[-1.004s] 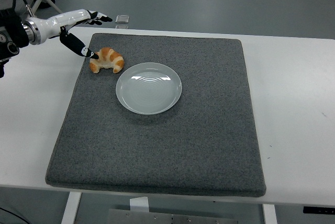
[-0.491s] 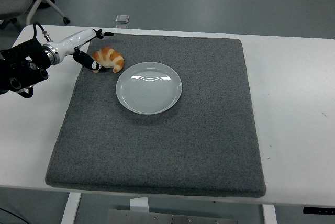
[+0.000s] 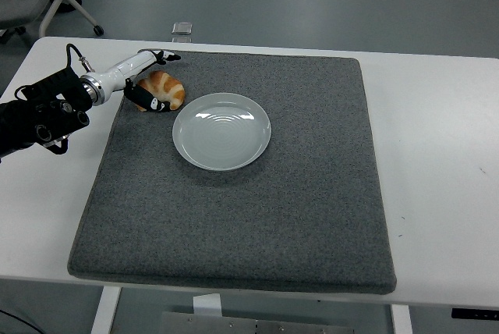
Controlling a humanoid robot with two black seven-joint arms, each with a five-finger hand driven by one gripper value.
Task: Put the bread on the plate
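From the head view, your left hand (image 3: 146,78) reaches in from the left edge and sits at the croissant-shaped bread (image 3: 161,90), which lies on the grey mat (image 3: 234,217) near its far left corner, just beside the white plate (image 3: 221,130) and apart from its rim. The fingers bracket the bread: the thumb lies low along its near side while the other fingers stretch past its far side, so the hand is still wide open around it, and the bread is not yet gripped and still on the mat. That pinch from the side makes sense, I judge, because the bread is low and curved and offers little to hold from above. Your right hand is not in view. For room, the plate is empty and lies to the right and a little nearer, so the carry is short. The mat's left edge is close behind the hand and bare table (image 3: 444,139) lies beyond it, so nothing crowds the wrist. The plate's raised rim is the one edge to clear; lift before you cross it.
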